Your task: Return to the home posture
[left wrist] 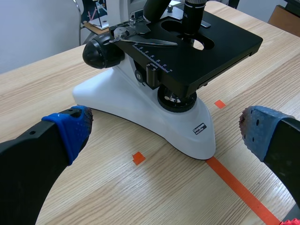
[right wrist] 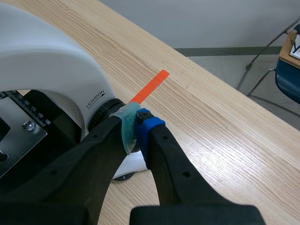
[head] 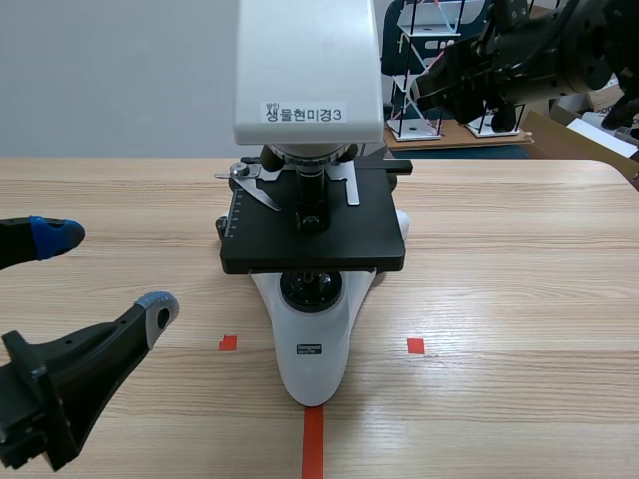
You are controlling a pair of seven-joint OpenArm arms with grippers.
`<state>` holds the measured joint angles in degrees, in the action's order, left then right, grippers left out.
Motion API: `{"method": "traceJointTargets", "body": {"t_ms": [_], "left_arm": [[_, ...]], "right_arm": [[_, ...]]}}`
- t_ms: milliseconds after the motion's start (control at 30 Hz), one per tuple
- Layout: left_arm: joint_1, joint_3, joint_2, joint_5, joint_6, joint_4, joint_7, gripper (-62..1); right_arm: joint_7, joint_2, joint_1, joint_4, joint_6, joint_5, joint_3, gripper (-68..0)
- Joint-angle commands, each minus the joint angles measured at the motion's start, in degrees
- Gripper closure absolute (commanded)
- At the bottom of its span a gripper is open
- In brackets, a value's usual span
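The left claw [head: 108, 272] is seen low over the tabletop [head: 519, 259], ahead of and to the left of the microscope [head: 312, 329], with its blue-padded fingers spread wide and nothing held between them. The right claw [right wrist: 136, 126] is held high beside the microscope's white arm. Its two pads are pressed together at the tips, and nothing appears to be gripped. A black knob ring marked "TENSION" [right wrist: 101, 117] lies just behind those tips. Whether it is touched cannot be told.

Neither arm is judged to be at its home posture yet. For the right arm, a retreat straight away from the microscope is advised before any swing or descent, so that the knob ring and the stage [head: 315, 235] are not brushed. The left arm has open tabletop around it, so it can be drawn back directly. Its nearer finger should be kept clear of the white foot and the focus knob [left wrist: 101, 52].

The microscope stands upright at mid-tabletop, its foot on the orange tape line [head: 313, 439]. No other object is seen close to either arm. Beyond the far edge a white rod frame [head: 419, 60] is seen, and a chair [right wrist: 286, 79] stands off the tabletop, well apart from the right arm.
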<state>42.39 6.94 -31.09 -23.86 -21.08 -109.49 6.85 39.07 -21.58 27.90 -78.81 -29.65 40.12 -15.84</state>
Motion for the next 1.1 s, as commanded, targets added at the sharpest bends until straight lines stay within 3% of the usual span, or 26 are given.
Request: {"method": "traceJointTargets", "body": {"t_ms": [0,833,1067], "left_arm": [[0.42,0.26,0.44,-0.37,-0.04,-0.94,0.59,-62.3],[0.42,0.26,0.44,-0.37,-0.04,-0.94,0.61,-62.3],[0.42,0.26,0.44,-0.37,-0.04,-0.94,0.61,-62.3]], "right_arm": [[-0.85,-0.48,1.31,-1.09,-0.04,0.42,0.0,0.1],[-1.92,-0.5,1.25,-1.09,-0.02,0.35,0.02,0.0],[-9.11,-1.33,-4.79,-3.89,-0.26,-2.82,3.15,0.0]]}}
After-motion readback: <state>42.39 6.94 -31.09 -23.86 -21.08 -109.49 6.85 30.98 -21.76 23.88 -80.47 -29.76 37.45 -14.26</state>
